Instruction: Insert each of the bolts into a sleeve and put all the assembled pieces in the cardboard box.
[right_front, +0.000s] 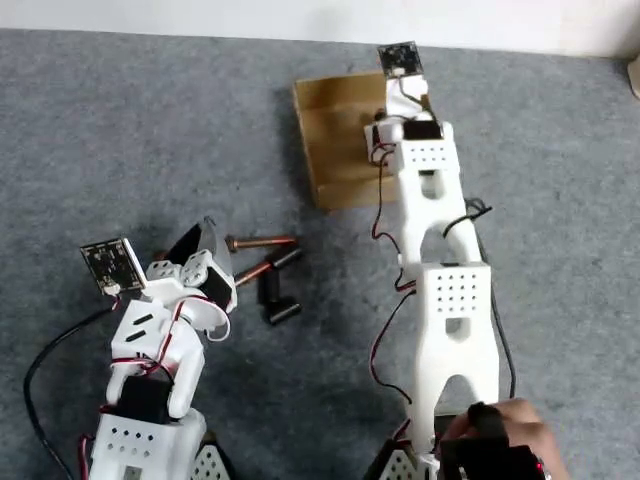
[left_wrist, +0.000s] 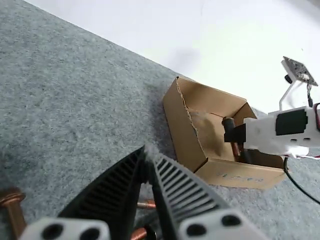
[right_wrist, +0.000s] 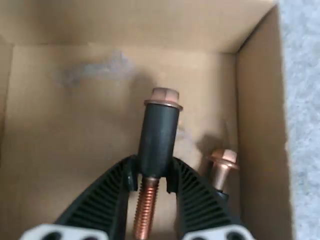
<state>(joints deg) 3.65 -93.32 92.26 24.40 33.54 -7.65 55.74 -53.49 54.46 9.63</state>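
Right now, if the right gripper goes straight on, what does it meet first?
Probably the cardboard box floor, hit first by the sleeved bolt in the right gripper; depth unclear.

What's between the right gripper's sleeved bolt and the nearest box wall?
Another copper bolt, beside the sleeved bolt inside the cardboard box, in the right wrist view.

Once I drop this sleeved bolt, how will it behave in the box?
Likely rigid and heavy for its size: the sleeved bolt looks metal. Its round sleeve may roll, but the walls of the box should stop it. It may knock the other bolt inside.
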